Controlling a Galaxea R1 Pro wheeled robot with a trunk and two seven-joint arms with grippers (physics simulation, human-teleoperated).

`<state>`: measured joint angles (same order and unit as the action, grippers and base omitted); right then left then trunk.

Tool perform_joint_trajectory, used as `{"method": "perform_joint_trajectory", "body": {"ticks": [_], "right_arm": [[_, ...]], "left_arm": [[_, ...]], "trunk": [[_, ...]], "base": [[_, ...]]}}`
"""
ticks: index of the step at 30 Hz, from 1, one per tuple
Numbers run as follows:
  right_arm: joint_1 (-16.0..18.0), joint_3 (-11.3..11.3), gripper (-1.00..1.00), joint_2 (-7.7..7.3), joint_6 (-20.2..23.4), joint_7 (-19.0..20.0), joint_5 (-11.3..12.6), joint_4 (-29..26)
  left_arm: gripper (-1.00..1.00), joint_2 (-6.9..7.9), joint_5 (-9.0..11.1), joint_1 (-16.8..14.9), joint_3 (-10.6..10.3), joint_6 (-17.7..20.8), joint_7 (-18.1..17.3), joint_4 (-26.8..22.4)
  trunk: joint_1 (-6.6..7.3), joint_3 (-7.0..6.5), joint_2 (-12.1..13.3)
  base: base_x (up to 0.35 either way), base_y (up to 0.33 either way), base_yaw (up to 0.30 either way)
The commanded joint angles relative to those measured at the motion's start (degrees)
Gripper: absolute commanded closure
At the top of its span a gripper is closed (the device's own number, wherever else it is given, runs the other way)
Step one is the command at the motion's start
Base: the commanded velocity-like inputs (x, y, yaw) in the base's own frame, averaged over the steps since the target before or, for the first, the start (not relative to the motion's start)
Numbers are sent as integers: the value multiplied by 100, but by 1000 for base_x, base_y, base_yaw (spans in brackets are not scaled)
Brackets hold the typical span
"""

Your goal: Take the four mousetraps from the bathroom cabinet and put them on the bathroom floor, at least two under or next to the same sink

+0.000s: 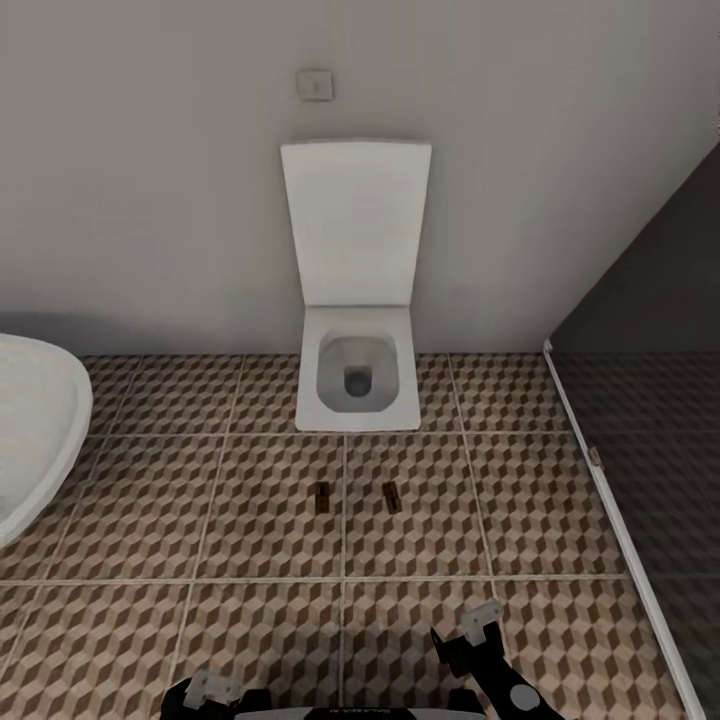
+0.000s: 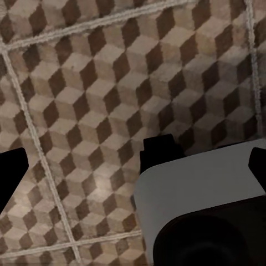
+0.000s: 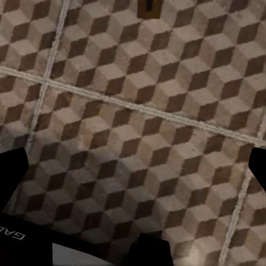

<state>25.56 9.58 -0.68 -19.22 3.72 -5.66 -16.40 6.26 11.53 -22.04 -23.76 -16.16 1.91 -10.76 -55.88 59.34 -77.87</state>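
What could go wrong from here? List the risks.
1. Two mousetraps lie on the bathroom floor in front of the toilet, with the sink off to the left; that placement may not satisfy the sink condition.
2. They lie straight ahead of the robot, so driving forward could run over or scatter them.

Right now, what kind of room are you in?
A bathroom, most likely: a white square toilet stands against the wall, the curved rim of a white sink shows beside it, and the floor is cube-patterned brown tile.
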Motion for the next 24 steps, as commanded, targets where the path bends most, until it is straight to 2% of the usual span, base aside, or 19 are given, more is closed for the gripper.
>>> {"method": "perform_joint_trajectory", "body": {"ticks": [1, 24], "right_arm": [[2, -18, -100, -1, -18, 6, -58, 5], [2, -18, -100, 6, -29, 6, -58, 22]], "left_arm": [[-100, 4, 46, -2, -49, -17, 20, 3], [-100, -1, 85, -2, -49, -27, 20, 369]], "trunk": [[23, -16, 40], [528, -429, 963]], "base": [[0, 0, 0], [0, 0, 0]]}}
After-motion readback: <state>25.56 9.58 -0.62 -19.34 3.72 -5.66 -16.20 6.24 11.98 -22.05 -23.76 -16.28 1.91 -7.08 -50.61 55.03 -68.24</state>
